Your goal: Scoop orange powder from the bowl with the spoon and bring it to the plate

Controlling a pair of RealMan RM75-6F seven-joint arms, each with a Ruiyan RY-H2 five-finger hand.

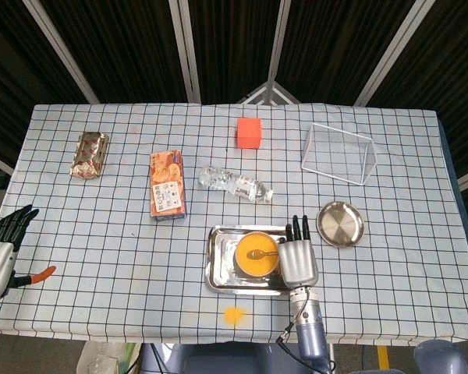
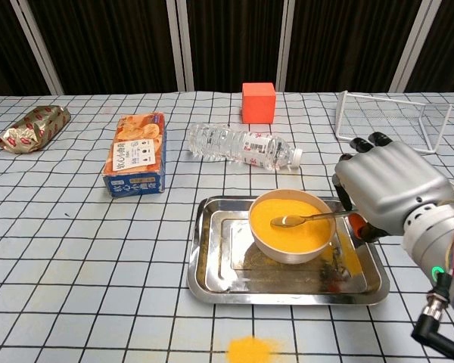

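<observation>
A white bowl (image 2: 290, 242) full of orange powder (image 1: 255, 254) stands in a steel tray (image 2: 212, 265) near the table's front edge. A metal spoon (image 2: 306, 219) lies with its bowl over the powder and its handle running right into my right hand (image 2: 386, 189), which grips it beside the bowl; the head view shows that hand (image 1: 298, 257) just right of the bowl. The round steel plate (image 1: 340, 224) sits to the right of the tray. My left hand (image 1: 1, 249) hovers over the table's left front edge, fingers spread, holding nothing.
A clear water bottle (image 2: 242, 144), a biscuit box (image 2: 137, 153), an orange-red cube (image 2: 258, 101), a foil snack pack (image 2: 32, 127) and a wire basket (image 1: 339, 153) lie further back. Spilled orange powder (image 2: 249, 349) marks the cloth in front of the tray, and some lies in the tray.
</observation>
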